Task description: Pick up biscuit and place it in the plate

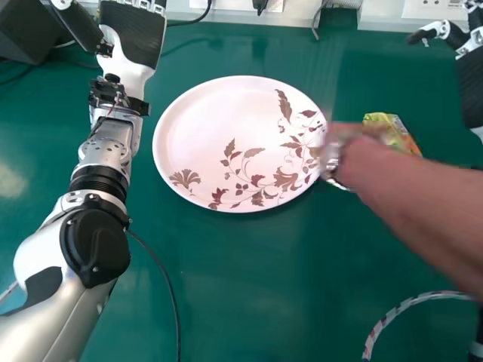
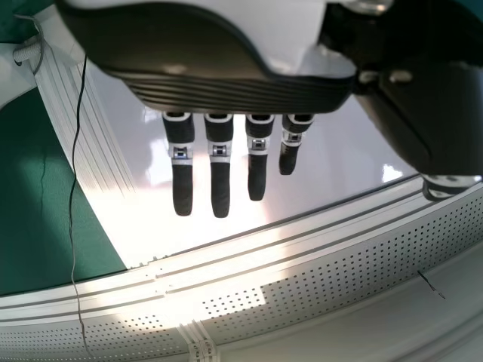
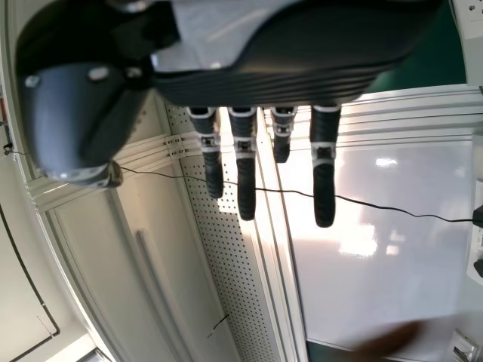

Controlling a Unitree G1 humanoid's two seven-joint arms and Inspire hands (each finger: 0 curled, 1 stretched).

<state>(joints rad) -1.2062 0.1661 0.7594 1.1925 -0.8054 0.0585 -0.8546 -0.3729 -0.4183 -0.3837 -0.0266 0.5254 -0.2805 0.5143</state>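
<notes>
Biscuit packet [image 1: 395, 127] right of plate [image 1: 219, 113], long axis slanting to lower right, person's hand [image 1: 349, 154] at it. Nearer: right robot hand [image 1: 472, 83], upper right of frame, fingers straight; packet lies down-left. Left robot hand [image 1: 134, 38] open, farther.

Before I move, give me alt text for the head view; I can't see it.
A person's arm crosses from the right, its hand at the right edge of a large pink, leaf-patterned plate, close to a yellow packet. Above the green table, the robot's left hand is top left, its right hand top right.
</notes>
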